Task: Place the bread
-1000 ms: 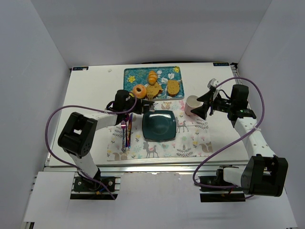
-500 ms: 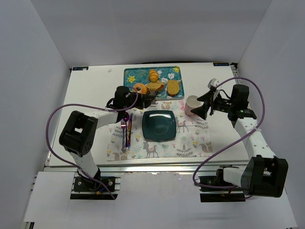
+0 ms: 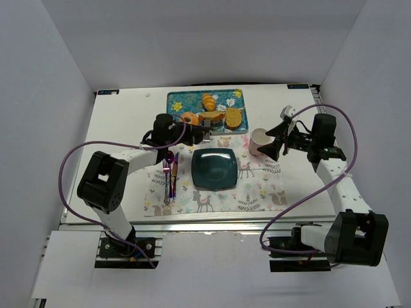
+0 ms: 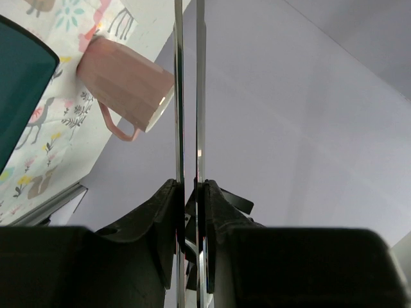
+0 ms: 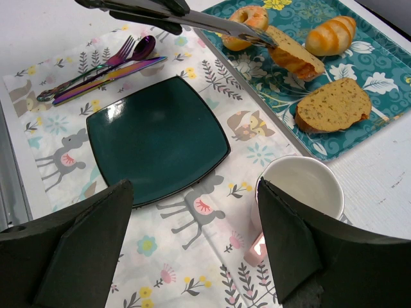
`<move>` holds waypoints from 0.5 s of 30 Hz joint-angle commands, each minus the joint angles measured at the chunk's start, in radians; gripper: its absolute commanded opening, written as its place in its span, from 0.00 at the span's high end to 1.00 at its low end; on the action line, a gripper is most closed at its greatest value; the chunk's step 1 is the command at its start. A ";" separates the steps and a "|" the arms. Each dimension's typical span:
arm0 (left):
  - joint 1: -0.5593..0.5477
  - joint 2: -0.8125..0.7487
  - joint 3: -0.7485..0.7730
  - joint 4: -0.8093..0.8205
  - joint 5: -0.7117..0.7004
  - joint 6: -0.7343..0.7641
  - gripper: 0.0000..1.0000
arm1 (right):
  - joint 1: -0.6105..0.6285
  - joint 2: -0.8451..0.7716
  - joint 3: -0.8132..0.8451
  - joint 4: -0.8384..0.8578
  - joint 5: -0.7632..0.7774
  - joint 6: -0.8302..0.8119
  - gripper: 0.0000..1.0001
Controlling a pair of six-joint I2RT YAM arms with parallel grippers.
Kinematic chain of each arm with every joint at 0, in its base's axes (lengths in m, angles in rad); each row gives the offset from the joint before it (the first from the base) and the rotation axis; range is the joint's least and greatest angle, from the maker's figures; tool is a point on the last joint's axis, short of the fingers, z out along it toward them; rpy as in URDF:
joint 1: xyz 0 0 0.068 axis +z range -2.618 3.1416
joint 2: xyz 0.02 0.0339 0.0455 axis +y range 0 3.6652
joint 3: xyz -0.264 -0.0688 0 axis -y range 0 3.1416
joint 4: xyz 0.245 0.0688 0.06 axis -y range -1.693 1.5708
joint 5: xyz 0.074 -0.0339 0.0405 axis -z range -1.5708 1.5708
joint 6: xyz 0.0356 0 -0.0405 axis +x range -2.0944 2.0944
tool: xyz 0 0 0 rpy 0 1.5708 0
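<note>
The bread (image 5: 292,54), a golden-brown toast slice, hangs tilted just above the teal tray (image 5: 385,70), pinched at one edge by metal tongs (image 5: 205,20). My left gripper (image 3: 196,133) is shut on the tongs; their two blades (image 4: 179,96) run up between its fingers (image 4: 164,212). From above, the bread (image 3: 212,117) sits between the donut (image 3: 188,118) and the oval bread slice (image 3: 234,116). The dark plate (image 3: 214,168) lies on the placemat in front of the tray. My right gripper (image 5: 192,244) stands open over the placemat beside the mug, holding nothing.
A pink mug (image 5: 302,189) stands right of the plate, close to my right gripper's finger. A striped roll (image 5: 331,35) lies at the tray's far side. A fork, spoon and knife (image 3: 170,173) lie left of the plate. White walls enclose the table.
The left gripper squeezed the tongs tighter and rose slightly; the bread has tipped up off the tray and shifted a little right. The right arm has not moved.
</note>
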 commanded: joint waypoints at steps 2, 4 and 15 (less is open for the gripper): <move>-0.009 -0.105 0.037 -0.012 0.034 0.030 1.00 | -0.006 -0.028 0.004 0.015 -0.021 0.001 0.18; -0.012 -0.123 0.035 -0.026 0.036 0.033 1.00 | -0.006 -0.029 0.004 0.015 -0.023 0.002 0.18; -0.035 -0.209 -0.009 -0.066 0.042 0.055 1.00 | -0.007 -0.040 0.007 0.006 -0.024 -0.001 0.17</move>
